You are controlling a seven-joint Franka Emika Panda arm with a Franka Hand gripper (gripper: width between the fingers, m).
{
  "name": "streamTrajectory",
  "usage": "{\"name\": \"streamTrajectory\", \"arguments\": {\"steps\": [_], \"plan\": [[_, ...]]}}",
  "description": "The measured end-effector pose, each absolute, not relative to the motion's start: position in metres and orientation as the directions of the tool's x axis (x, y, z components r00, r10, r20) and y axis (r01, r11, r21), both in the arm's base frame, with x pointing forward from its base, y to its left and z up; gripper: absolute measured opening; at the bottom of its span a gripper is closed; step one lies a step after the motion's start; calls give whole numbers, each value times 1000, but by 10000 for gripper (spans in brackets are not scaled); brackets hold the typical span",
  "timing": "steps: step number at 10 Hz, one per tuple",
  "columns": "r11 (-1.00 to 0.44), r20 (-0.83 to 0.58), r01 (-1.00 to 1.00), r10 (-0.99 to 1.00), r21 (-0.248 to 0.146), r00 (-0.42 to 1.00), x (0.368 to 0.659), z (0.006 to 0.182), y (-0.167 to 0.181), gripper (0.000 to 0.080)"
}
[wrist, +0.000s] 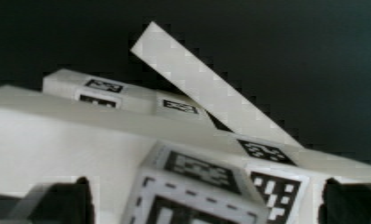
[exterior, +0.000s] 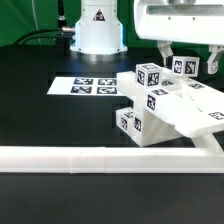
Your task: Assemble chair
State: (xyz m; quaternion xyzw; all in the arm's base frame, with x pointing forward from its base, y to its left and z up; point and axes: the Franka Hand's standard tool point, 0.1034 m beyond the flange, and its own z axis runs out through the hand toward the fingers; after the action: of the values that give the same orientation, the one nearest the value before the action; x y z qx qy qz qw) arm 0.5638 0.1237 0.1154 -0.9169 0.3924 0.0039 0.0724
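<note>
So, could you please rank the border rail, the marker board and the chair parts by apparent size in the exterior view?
1. Border rail, though nearest the camera.
2. Chair parts, clustered.
3. Marker board, farther back.

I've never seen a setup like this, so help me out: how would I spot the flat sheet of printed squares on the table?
Start at the robot's round white base at the back of the black table. Just in front of it lies the marker board, thin and flat. Unlike the chunky white chair parts piled toward the exterior view's right, it has no bulk and carries only black-and-white tags.
</note>
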Motion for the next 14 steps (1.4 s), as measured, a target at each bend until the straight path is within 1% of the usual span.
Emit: {"name": "streamTrajectory", "arguments": {"steps": [3,6,7,8,10,11,12,13,14], "plan": [[-845,-26,-517,-518,-137,855,564,115,124,649],[-960,31,-268,-271,-77,962,562,115,130,649],[-970,33,-230,-233,-75,972,562,114,129,649],[-989,42,-133,-136,-71,990,562,113,127,649],[-998,51,-5,-8,-64,999,562,113,126,649],[-993,57,102,99,-58,993,562,113,125,649],[-990,59,129,126,-57,990,562,113,125,649],[-975,63,217,214,-51,975,562,113,123,521],[-977,63,208,204,-53,977,562,113,123,521]]}}
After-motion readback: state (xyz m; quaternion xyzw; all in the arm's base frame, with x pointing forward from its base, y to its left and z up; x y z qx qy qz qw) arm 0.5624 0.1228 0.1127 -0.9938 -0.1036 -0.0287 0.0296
